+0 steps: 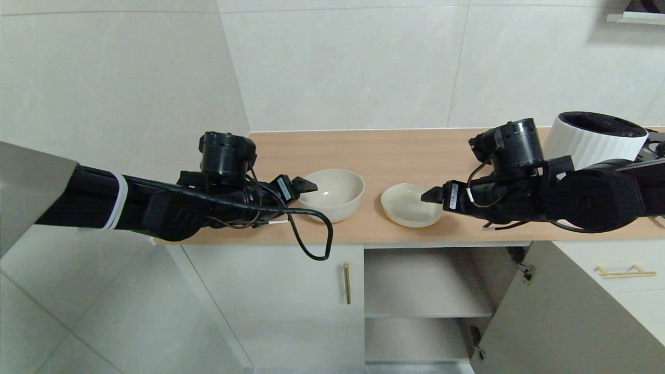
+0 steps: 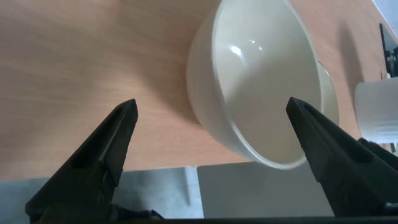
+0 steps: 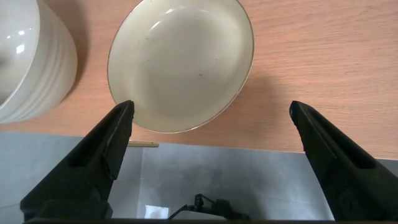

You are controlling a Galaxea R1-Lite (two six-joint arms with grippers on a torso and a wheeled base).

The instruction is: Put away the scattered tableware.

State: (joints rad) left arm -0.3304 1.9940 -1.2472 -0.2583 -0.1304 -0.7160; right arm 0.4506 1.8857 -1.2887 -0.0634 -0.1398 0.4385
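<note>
My left arm [image 1: 156, 208] and right arm [image 1: 597, 200] are black, each topped at twelve o'clock by a drum-shaped housing [image 1: 227, 153]. A white band [image 1: 120, 202] rings the left toward nine o'clock; a black cable [image 1: 323, 239] loops down at six. White labels [image 1: 453, 194] sit behind my left gripper [image 1: 309, 185] and right gripper [image 1: 428, 196], both black tapering wedges.

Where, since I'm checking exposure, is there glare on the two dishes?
Head view: a small bright spot inside the deep bowl. Left wrist view: two sharp highlights on its inner wall. Right wrist view: the shallow dish looks glossy, with thin streaks of glare near its far rim.
</note>
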